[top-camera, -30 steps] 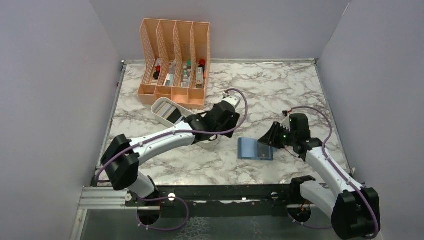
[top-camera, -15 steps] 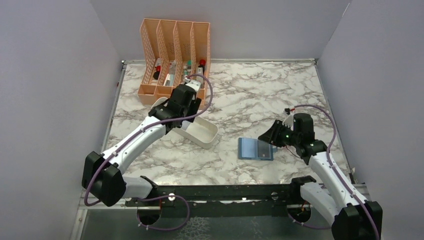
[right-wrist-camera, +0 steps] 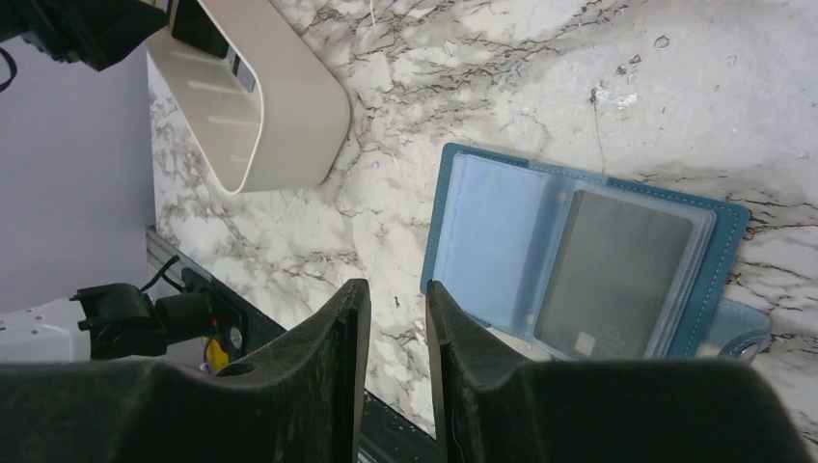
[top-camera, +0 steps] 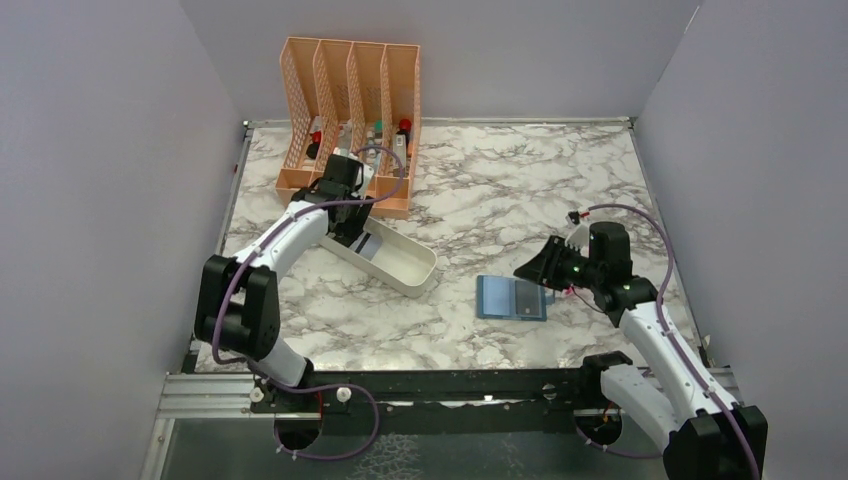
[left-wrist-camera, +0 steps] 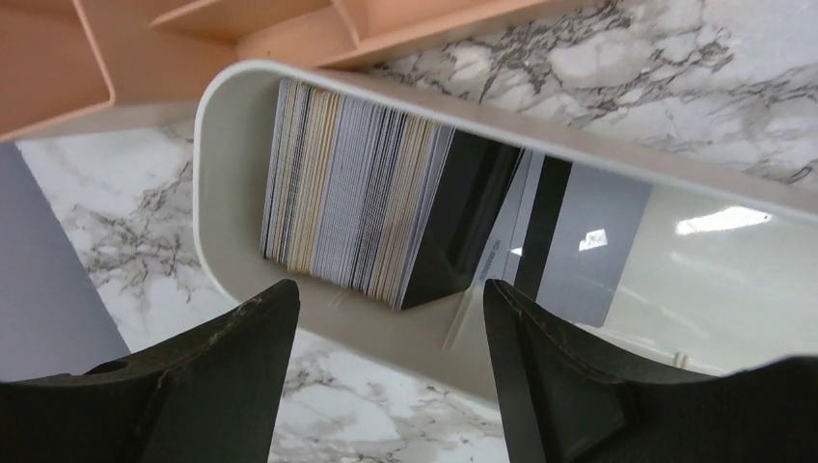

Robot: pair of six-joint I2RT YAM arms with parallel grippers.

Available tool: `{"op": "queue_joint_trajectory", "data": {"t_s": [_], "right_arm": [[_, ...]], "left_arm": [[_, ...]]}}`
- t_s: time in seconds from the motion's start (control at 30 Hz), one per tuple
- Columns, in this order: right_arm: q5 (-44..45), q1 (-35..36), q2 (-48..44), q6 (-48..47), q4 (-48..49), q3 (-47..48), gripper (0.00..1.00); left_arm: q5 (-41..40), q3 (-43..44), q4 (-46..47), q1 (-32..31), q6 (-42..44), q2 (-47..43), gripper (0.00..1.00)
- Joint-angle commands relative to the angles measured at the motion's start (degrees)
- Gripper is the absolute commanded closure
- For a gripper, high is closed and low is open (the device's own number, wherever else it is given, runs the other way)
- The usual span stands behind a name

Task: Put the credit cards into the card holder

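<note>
Your left fingers (left-wrist-camera: 222, 376) gape empty over the white tray (left-wrist-camera: 217, 193), at its far end just beside the peach organizer (top-camera: 350, 80), where the credit cards (left-wrist-camera: 352, 207) stand packed. A second ago that arm crossed mid-table. The card holder (right-wrist-camera: 482, 231) lies open and unmoved toward the near-right edge of the marble table (top-camera: 520, 190), just beside your right fingers (right-wrist-camera: 289, 386), which are slightly parted and hold nothing. Grey walls (top-camera: 100, 200) close three sides.
</note>
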Motion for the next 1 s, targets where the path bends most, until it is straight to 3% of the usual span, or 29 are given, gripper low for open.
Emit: {"op": "queue_joint_trajectory", "data": {"t_s": [0.0,0.23,0.57,0.77,0.97], "right_arm": [[-3.19,0.26,0.5,0.42,0.69,2.5,0.67],[-2.7,0.26,0.18,0.16,-0.45,3.68,0.67],[-3.82,0.26,2.51,-0.23,-0.33,4.5,0.67],[-2.81,0.26,1.91,-0.74,-1.92,6.61,0.67],[-3.2,0.26,1.7,-0.53,-2.04,6.67,0.67]], "left_arm": [[4.61,5.7,0.66,0.12,2.91,5.24,0.25],[1.53,8.82,1.46,0.21,3.47,12.34,0.23],[-2.68,7.21,4.61,0.56,4.76,15.55,0.23],[-6.28,8.22,4.62,0.56,4.83,16.77,0.3],[-5.86,9.16,4.89,0.56,4.9,14.37,0.47]]}}
